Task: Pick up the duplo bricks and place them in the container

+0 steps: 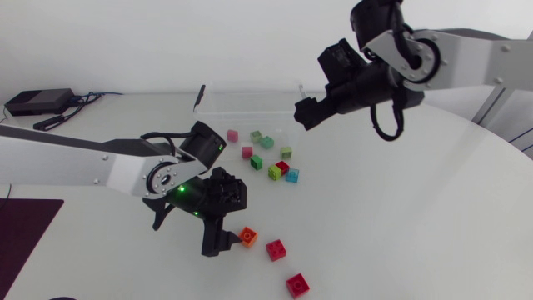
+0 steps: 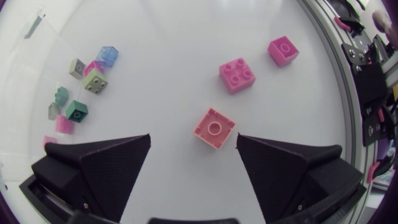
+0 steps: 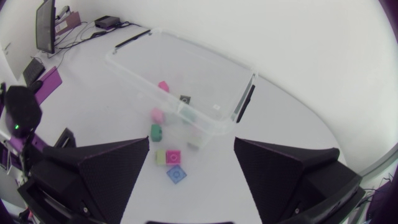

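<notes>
Your left tool (image 2: 193,138) hangs low over the white round worktop (image 1: 416,208) near the middle of its near edge. Its two black wedge fingers are spread wide, and nothing is held. The orange square duplo brick (image 2: 214,127) lies flat on the worktop just ahead of the gap between the fingertips. It sits closer to one finger, and neither finger touches it. Two red duplo bricks lie apart from each other past the orange one, the first (image 1: 276,249) close by and the second (image 1: 297,285) nearer the near edge. Toward the middle of the worktop is a loose scatter of small bricks, among them a dark green one (image 1: 257,162), a yellow-green one (image 1: 274,172), a translucent blue one (image 1: 292,175) and a pink one (image 1: 231,134). The clear plastic rectangular container (image 1: 250,104) stands by the far edge, just beyond that scatter. Your right tool (image 3: 191,142) is raised over the worktop, short of the container, its fingers also wide apart and empty. You cannot tell from the right wrist view whether the pink brick seen through the clear walls lies inside the container or beside it.
</notes>
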